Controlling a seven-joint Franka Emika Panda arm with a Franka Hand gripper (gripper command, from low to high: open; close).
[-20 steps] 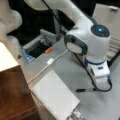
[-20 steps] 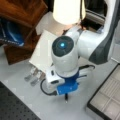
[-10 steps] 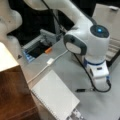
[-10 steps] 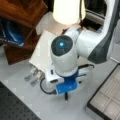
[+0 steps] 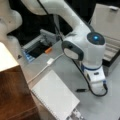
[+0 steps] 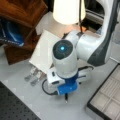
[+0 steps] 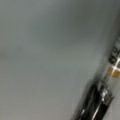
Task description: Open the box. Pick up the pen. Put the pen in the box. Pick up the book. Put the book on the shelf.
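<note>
Comparing a front view with the half second before, you see the gripper has come down a little: the arm is bent low over the grey table (image 5: 62,72), and the gripper (image 5: 98,86) hangs just beside the pen (image 5: 81,90), which lies on the tabletop. The box (image 5: 110,50) stands open at that view's right with its lid up, so that step is done; the pen is not yet lifted. The book (image 5: 55,97) lies flat next to the shelf (image 5: 12,92), untouched. In a front view from the opposite side, the gripper (image 6: 66,92) points straight down, the pen (image 6: 66,99) shows as a dark tip under it, and the box (image 6: 107,98) shows its pale compartments, well apart. In the wrist view, the pen (image 7: 103,100) runs slantwise at the right edge; you cannot tell how the jaws stand.
</note>
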